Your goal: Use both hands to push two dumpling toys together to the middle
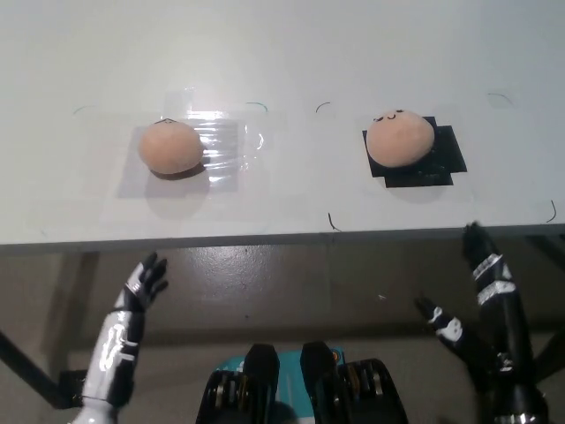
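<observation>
Table: white table (pixel 282 53) fills the far part of the view; its near edge runs from left to right across the middle of the picture.
Left dumpling toy: peach-coloured left dumpling toy (pixel 169 147) lies on the left half of the table, at the left edge of a shiny clear film patch (pixel 225 137) that is on the surface.
Right dumpling toy: same-coloured right dumpling toy (pixel 399 139) with a small drawn face on its far side lies on the right half, on top of a black square patch (pixel 424 159).
Gap between toys: the two toys are well apart, about in one line from left to right, and the middle of the table between them is bare.
Marks: some thin dark curved marks (pixel 323 107) are drawn on the table near the toys.
Left hand: white left hand (pixel 144 281) is at the lower left, below the near edge of the table, not touching it and not touching any toy; fingers are spread and hold nothing.
Right hand: black right hand (pixel 477 291) is at the lower right, also nearer than the table edge; fingers are apart, one pointing up toward the edge, and hold nothing.
Floor: dark floor (pixel 291 283) shows under the table edge between the two hands.
</observation>
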